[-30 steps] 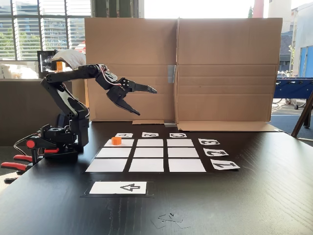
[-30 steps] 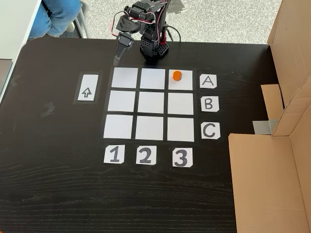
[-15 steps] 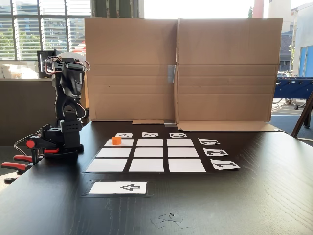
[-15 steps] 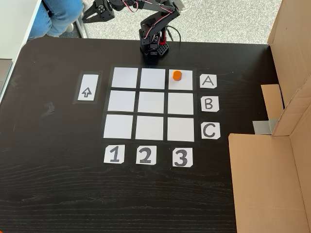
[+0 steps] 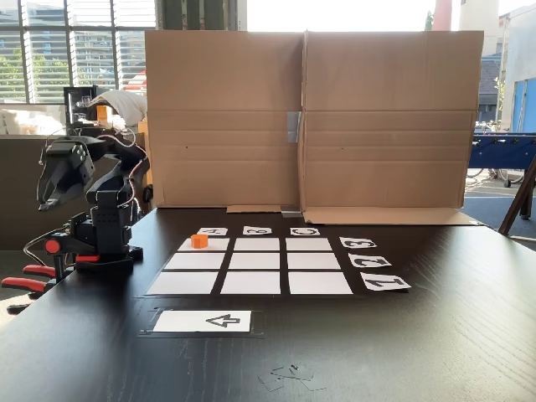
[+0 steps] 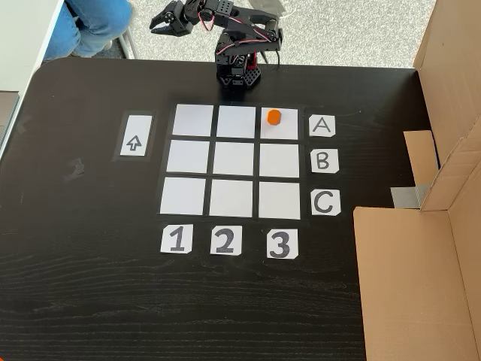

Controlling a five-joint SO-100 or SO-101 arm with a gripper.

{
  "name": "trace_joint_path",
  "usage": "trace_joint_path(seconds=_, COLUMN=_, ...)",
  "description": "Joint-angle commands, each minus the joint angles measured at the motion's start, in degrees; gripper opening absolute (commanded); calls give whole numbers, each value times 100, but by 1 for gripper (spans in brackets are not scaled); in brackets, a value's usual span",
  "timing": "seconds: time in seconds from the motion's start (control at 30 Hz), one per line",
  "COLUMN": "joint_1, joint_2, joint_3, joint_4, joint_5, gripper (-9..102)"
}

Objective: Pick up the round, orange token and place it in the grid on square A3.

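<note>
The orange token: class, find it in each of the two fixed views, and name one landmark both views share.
Front-on fixed view: the token sits on the grid's far-left white square, just before the "A" card.
Top-down fixed view: the token sits on the top-right square, left of the "A" card.
Shared landmark: the "A" card.

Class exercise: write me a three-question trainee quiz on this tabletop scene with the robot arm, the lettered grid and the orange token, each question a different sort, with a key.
1. True or false: the small orange plastic token lies on the white paper grid.
2. Which cell holds it? a) A3 b) B2 c) C1
3. Fill in: the black two-finger gripper hangs beyond the dark table's ____ and holds nothing.

Key: 1 true; 2 a, the corner cell in line with the A card and the 3 card; 3 edge.
</note>
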Motion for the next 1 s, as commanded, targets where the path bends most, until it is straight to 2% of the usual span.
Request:
trace_joint_path(seconds=0.0, joint_1=272, joint_2=492, joint_3=290, joint_4=26, joint_5=35, gripper=-1)
trace_joint_path(seconds=0.63, joint_1=378, joint_2=2355, joint_3=1468, joint_4=791, joint_5=-114, gripper=-1)
trace_joint_path(seconds=0.97, joint_1=202, joint_2=2382, joint_3=1802, joint_4=650, joint_5=-123, gripper=0)
